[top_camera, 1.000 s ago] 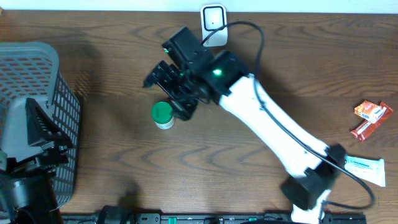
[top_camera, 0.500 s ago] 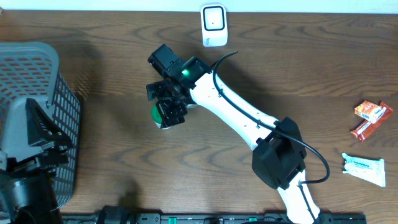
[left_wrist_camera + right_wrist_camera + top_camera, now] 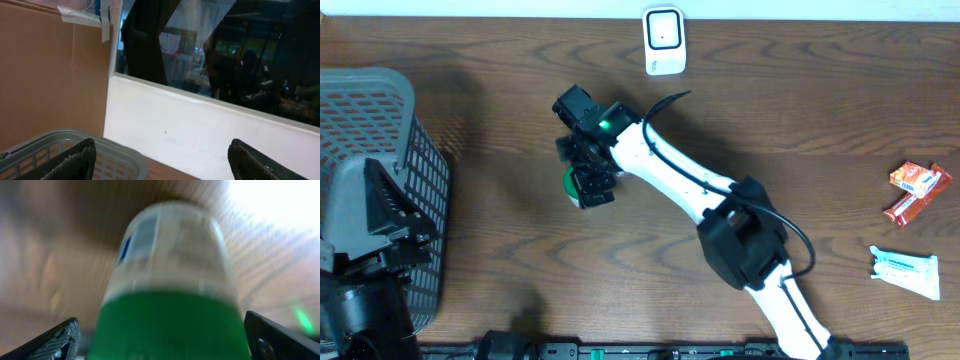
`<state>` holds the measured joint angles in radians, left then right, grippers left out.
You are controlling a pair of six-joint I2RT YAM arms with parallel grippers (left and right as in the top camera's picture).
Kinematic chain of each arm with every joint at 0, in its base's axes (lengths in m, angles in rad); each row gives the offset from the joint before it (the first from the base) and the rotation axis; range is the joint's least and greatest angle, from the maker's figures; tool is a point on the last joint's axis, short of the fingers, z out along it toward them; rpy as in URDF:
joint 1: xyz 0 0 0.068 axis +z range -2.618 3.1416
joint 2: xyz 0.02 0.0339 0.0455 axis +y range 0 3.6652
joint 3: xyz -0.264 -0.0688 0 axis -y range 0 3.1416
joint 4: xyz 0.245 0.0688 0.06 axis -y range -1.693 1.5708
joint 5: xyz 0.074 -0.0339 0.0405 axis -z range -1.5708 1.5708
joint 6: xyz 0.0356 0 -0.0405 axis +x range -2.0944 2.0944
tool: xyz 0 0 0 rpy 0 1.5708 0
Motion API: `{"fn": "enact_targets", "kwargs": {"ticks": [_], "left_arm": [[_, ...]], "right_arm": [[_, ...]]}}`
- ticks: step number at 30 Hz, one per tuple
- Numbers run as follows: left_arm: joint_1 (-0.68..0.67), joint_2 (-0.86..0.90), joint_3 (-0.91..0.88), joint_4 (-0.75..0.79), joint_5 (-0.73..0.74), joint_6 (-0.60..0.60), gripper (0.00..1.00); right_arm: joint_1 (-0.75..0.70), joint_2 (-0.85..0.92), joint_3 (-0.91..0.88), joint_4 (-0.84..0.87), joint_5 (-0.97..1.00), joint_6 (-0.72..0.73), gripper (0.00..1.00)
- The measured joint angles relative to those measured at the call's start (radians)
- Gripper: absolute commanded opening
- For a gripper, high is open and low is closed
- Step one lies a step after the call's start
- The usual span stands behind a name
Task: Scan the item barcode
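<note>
Because the barcode must be turned to the scanner (image 3: 663,40), the right gripper (image 3: 588,178) hangs over the green-capped bottle (image 3: 571,184), standing on the surface (image 3: 820,120) near the scanner, slightly to its left; the jaws are wide open on either side of the cap, holding nothing.

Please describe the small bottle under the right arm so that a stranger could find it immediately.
On the wooden table, look left of centre, below the white scanner at the far edge, where the right gripper hangs. Between its open jaws is a small pale bottle with a green cap, the only green-topped item; the packets lie far right.
</note>
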<state>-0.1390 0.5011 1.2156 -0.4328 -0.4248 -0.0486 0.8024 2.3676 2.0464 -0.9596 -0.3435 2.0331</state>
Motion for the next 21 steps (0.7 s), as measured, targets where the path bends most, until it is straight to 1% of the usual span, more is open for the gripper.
{"fn": "enact_targets", "kwargs": {"ticks": [1, 2, 4, 5, 7, 11, 13, 15, 17, 18, 19, 21], "left_arm": [[0.000, 0.000, 0.000, -0.002, 0.000, 0.000, 0.85], [0.000, 0.000, 0.000, -0.003, 0.000, 0.000, 0.84], [0.000, 0.000, 0.000, -0.005, 0.000, 0.000, 0.84], [0.000, 0.000, 0.000, -0.005, 0.000, 0.000, 0.85], [0.000, 0.000, 0.000, -0.005, 0.000, 0.000, 0.85], [0.000, 0.000, 0.000, -0.005, 0.000, 0.000, 0.84], [0.000, 0.000, 0.000, -0.005, 0.000, 0.000, 0.84], [0.000, 0.000, 0.000, -0.005, 0.000, 0.000, 0.84], [0.000, 0.000, 0.000, -0.005, 0.000, 0.000, 0.84], [0.000, 0.000, 0.000, -0.005, 0.000, 0.000, 0.85], [0.000, 0.000, 0.000, -0.005, 0.000, 0.000, 0.85], [0.000, 0.000, 0.000, -0.005, 0.000, 0.000, 0.85]], "right_arm": [[0.000, 0.011, 0.000, -0.001, 0.000, -0.003, 0.89], [0.000, 0.016, 0.000, -0.002, 0.000, -0.006, 0.82], [0.000, 0.019, 0.000, -0.011, 0.000, -0.016, 0.64], [0.000, 0.019, 0.000, -0.016, 0.003, -0.025, 0.59], [-0.001, 0.019, 0.001, -0.021, 0.000, -0.045, 0.57], [-0.003, 0.018, 0.006, -0.081, -0.006, -0.144, 0.56], [-0.006, 0.018, 0.008, -0.116, -0.014, -0.229, 0.56], [-0.010, 0.017, 0.008, -0.140, -0.024, -0.350, 0.57], [-0.015, 0.015, 0.010, -0.155, -0.033, -0.531, 0.59], [-0.020, 0.013, 0.011, -0.159, -0.033, -0.640, 0.65], [-0.026, 0.013, 0.014, -0.164, -0.032, -0.750, 0.68], [-0.042, 0.012, 0.020, -0.188, -0.023, -1.018, 0.74]]}}
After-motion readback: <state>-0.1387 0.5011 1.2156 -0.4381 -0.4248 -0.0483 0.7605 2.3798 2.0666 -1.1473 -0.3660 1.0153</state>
